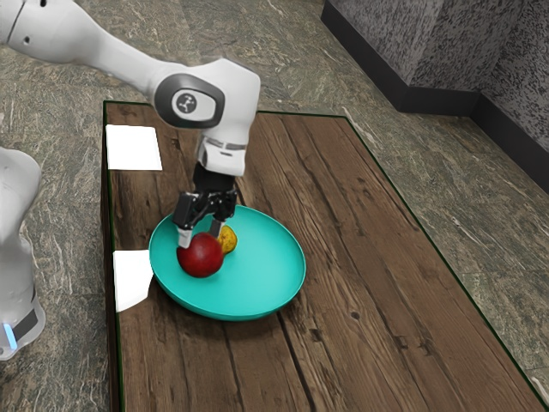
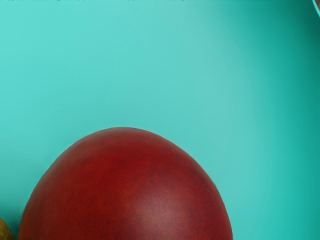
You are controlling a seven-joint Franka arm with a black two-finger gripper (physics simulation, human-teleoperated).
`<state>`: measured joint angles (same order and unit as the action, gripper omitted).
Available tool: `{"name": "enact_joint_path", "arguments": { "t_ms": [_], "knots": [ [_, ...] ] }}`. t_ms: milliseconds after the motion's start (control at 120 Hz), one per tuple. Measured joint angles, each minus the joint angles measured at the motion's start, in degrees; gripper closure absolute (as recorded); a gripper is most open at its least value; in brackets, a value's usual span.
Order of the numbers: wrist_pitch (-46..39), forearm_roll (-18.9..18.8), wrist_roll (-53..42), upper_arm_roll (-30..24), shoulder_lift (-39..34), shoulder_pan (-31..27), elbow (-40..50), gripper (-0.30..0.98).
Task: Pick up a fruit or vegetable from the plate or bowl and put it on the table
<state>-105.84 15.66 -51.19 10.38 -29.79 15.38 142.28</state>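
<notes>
Over the plate (image 1: pixel 266 270), we note our claw (image 1: pixel 200 238), fingers apart, at the red fruit (image 1: pixel 202 257); grasping stage: lower slightly, then close.

An indoor room as I see it over my feed, home or otherwise I can't tell, mottled grey wall (image 1: pixel 386 34), dark skirting board (image 1: pixel 433 100), streaked stone-like floor (image 1: pixel 395 146), plank-topped wooden table (image 1: pixel 360 257), turquoise plate (image 1: pixel 266 270) with fruit (image 1: pixel 202 256)
</notes>
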Motion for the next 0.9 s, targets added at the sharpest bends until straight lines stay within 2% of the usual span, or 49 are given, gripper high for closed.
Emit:
{"name": "enact_joint_path", "arguments": {
  "t_ms": [900],
  "knots": [
    [-2.9,2.6,-4.2,-1.2,6.1,0.5,0.3,0.00]
  ]
}}
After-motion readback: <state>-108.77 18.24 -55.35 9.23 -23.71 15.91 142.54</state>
